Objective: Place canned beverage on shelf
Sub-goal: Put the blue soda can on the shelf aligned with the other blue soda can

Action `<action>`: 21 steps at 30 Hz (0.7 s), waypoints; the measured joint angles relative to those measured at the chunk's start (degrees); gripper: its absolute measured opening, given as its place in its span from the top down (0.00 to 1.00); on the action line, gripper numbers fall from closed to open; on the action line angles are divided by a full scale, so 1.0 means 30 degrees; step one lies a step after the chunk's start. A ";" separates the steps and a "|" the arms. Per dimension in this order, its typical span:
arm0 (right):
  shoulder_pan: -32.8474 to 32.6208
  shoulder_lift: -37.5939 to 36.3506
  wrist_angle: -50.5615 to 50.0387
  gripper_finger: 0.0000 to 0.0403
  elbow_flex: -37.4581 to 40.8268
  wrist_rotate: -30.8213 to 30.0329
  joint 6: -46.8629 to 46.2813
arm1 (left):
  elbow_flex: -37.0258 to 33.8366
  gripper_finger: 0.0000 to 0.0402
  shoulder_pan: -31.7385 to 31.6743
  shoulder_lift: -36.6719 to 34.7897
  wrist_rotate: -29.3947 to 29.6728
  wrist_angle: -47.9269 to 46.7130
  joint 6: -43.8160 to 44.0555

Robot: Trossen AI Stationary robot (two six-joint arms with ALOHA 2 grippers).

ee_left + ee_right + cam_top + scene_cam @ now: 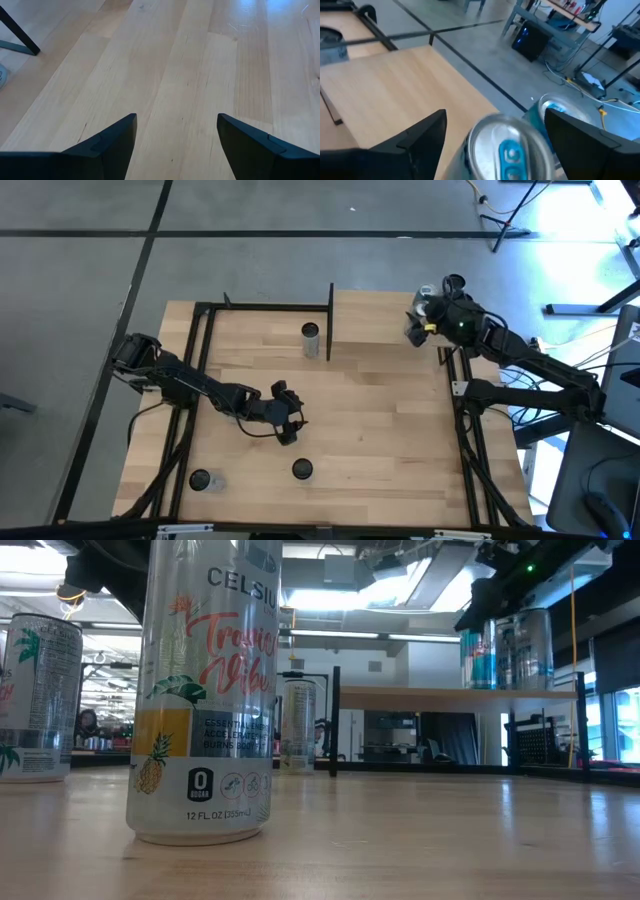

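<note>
— Fingers on the right gripper [492, 145]: what are they doing?

— Spread wide, one to each side of a silver can [507, 150] with a blue tab, at the bottom centre of the right wrist view. I cannot tell whether they touch it. A second can [555, 112] stands just beside the first one.

— And from above?

— Both cans stand on the shelf [370, 315], at its right end, upper right of centre in the high view, under the right gripper.

— The left gripper [283, 415]?

— Released, nothing between its fingers [107, 145], low over bare tabletop [380, 430] left of centre.

— Other cans?

— In the low view, a tall Celsius can [205, 690] close at left, another [38, 698] at the left edge, and one [298, 727] farther back beside the shelf's post.
</note>
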State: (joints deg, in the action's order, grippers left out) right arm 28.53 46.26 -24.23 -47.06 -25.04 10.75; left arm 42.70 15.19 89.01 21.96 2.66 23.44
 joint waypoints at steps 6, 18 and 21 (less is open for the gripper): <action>0.0000 0.0000 0.0050 0.20 -0.0460 0.0000 0.0006 | 0.0000 0.33 0.0003 0.0000 0.0000 -0.0005 0.0007; -0.0029 0.0316 0.1296 0.20 -0.0468 0.1695 0.0626 | 0.0000 0.33 -0.0013 0.0000 0.0000 0.0000 0.0007; -0.0267 0.0549 0.1305 0.20 -0.0468 0.1681 0.1164 | 0.0000 0.33 -0.0019 0.0000 0.0004 0.0000 0.0000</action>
State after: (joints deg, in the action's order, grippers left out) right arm 27.73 47.91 -20.31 -48.47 -19.99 14.24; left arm 42.70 15.14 89.01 21.97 2.66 23.44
